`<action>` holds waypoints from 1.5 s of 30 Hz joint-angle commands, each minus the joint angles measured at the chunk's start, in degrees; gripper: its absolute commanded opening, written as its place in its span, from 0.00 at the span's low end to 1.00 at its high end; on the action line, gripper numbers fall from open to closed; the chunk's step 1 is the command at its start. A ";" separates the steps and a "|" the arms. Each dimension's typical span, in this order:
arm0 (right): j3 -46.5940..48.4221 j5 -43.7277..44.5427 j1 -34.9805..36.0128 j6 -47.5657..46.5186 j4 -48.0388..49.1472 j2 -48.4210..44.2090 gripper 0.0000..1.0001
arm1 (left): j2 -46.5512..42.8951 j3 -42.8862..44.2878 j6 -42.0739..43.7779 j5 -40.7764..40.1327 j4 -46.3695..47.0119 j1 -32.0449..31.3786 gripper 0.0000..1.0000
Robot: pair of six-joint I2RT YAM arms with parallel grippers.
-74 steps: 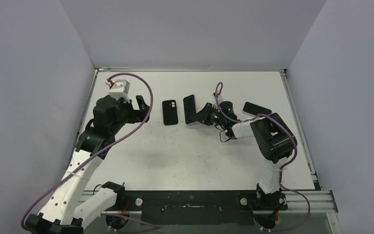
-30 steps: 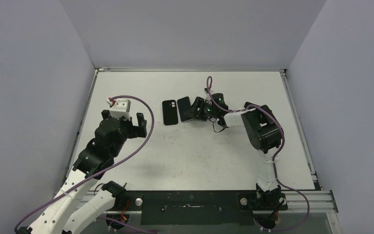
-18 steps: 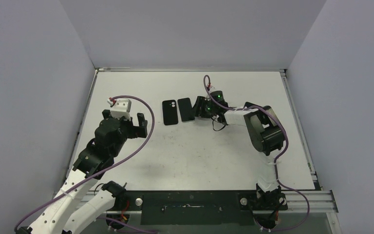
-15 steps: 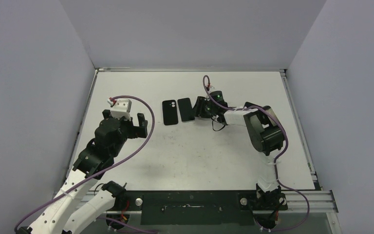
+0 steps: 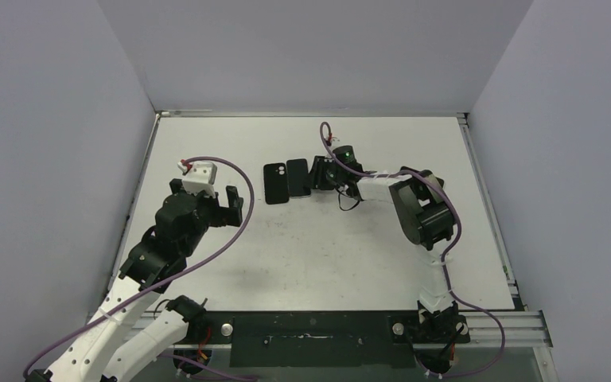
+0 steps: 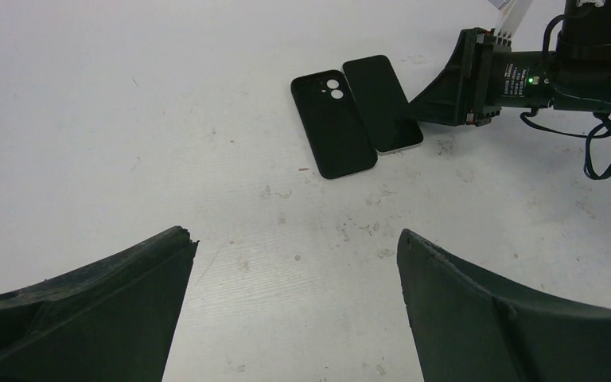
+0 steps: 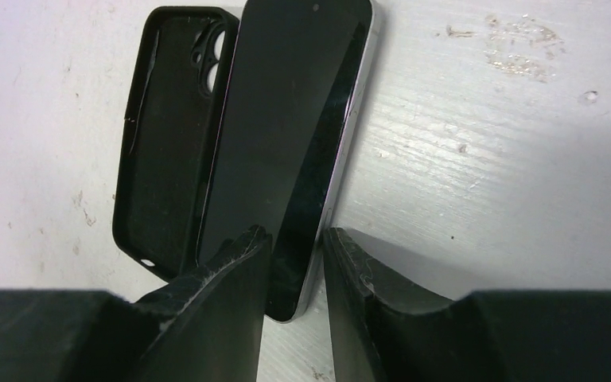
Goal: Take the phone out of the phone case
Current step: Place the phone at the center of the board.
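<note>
The phone (image 5: 298, 177) lies against the empty phone case (image 5: 274, 183). The right tool (image 7: 294, 270) sits nearly closed at its end, grip unclear. The left tool (image 6: 293, 237) is spread.

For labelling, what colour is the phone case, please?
The phone case is black; left wrist view.

You are working in a robotics lab cell, not a home or a shop. The white table (image 5: 302, 247) stands boxed in by plain grey walls (image 5: 310, 48) on three sides, with no furniture or decoration. The left arm (image 5: 167, 239) and right arm (image 5: 422, 215) are bolted to a metal rail (image 5: 493, 322) at the near edge, and purple cables (image 5: 235, 227) loop loose along them.
</note>
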 commanded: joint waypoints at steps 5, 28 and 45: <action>0.93 -0.81 2.02 -1.57 -3.56 1.20 0.30 | -0.94 -0.16 0.70 0.91 2.96 -0.39 0.97; 2.28 1.13 -0.06 -4.90 -2.79 -2.69 0.48 | -1.10 -0.31 0.79 0.93 3.02 -0.39 0.97; 19.98 -17.33 -7.11 6.85 7.64 17.49 0.60 | -0.78 -0.27 0.85 0.98 3.08 -0.39 0.97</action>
